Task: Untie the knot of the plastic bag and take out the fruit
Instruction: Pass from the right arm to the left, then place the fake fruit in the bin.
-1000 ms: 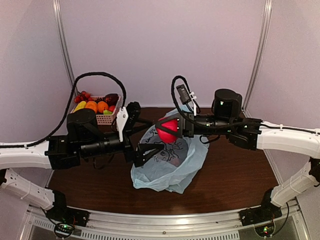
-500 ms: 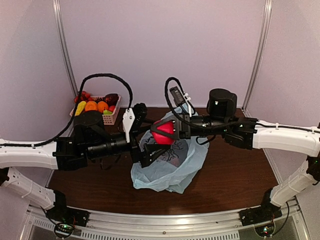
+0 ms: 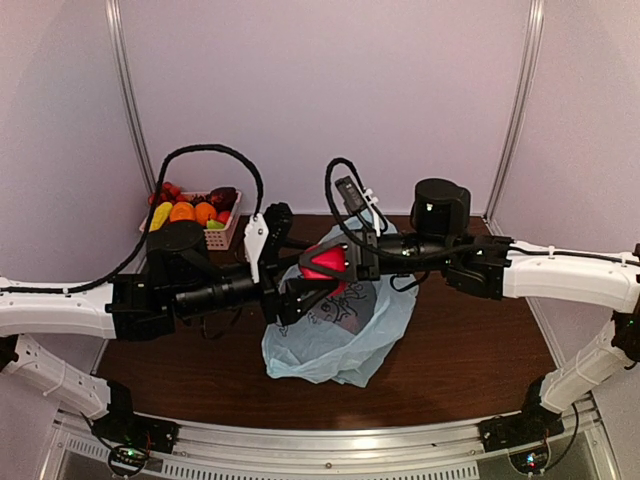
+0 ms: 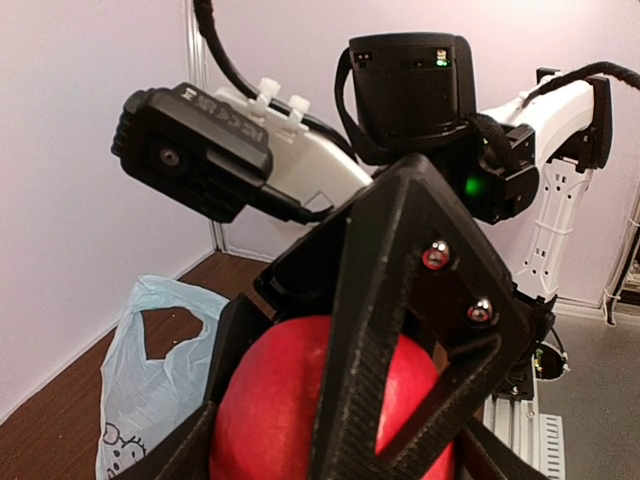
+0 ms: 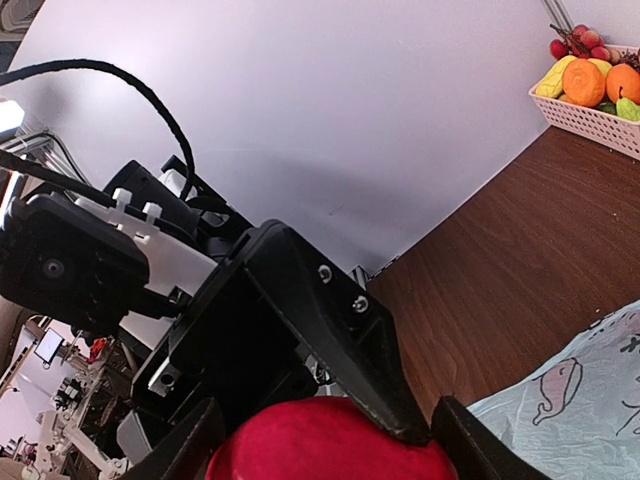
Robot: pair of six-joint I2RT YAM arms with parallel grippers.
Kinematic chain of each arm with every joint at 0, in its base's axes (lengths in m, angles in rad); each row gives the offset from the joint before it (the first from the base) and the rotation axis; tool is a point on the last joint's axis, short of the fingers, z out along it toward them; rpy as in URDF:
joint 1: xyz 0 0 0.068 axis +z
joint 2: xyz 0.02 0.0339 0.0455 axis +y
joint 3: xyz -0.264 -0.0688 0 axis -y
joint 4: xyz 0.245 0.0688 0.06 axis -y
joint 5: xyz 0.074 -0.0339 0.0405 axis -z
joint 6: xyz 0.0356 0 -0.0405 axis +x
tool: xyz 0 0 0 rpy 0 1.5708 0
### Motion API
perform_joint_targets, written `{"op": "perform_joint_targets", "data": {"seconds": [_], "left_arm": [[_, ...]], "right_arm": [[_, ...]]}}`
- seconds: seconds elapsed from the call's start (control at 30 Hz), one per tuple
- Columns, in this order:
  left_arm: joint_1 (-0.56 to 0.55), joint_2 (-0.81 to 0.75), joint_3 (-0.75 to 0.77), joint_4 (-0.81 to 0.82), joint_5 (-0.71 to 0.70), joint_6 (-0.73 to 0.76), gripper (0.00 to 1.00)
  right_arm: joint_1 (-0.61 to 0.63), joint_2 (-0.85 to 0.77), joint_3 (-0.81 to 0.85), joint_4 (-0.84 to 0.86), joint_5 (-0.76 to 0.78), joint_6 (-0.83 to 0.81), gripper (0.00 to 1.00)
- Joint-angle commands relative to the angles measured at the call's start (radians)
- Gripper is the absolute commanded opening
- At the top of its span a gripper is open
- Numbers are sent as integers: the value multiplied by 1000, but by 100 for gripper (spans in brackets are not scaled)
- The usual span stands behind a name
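Dark brown wooden table (image 3: 470, 350), crumpled light blue plastic bag (image 3: 335, 352) lying near its middle, pink lattice basket (image 3: 215, 238) at the far left corner, filled with fruit (image 3: 182, 212)

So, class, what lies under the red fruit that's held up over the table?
The light blue plastic bag lies crumpled on the table beneath the red fruit. Its own folds and cloudy plastic hide whether any other fruit is inside.

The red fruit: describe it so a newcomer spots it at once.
On the brown table lies a light blue plastic bag. Above it the left gripper holds the red fruit. It is round, plain red and in the air, while the other fruit sits in the pink basket at back left.
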Motion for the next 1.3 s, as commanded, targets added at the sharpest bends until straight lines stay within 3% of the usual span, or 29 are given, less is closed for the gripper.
{"op": "perform_joint_targets", "data": {"seconds": [0.0, 0.1, 0.2, 0.47, 0.57, 0.73, 0.87, 1.13, 1.27], "left_arm": [[-6, -2, 2, -25, -6, -16, 68], [-6, -12, -5, -36, -36, -28, 68], [-6, -29, -13, -70, -87, -54, 65], [13, -98, 22, -295, -200, -139, 63], [80, -117, 36, -400, -204, -179, 62], [273, -141, 62, -514, -126, -201, 58], [475, -112, 104, -553, -25, -179, 57], [880, 113, 251, -548, 179, -122, 56], [995, 248, 354, -509, 191, -115, 55]], "right_arm": [[5, 7, 26, 33, 8, 8, 69], [4, -1, 23, 36, 28, 5, 88], [-2, -23, 20, 9, 101, -13, 98], [-83, -134, -24, -54, 320, -57, 99], [-96, -161, -14, -156, 437, -126, 99], [-95, -171, 18, -322, 588, -213, 99], [-95, -186, -2, -355, 625, -222, 99], [-93, -231, -68, -333, 646, -202, 100], [-93, -237, -70, -345, 649, -212, 99]]}}
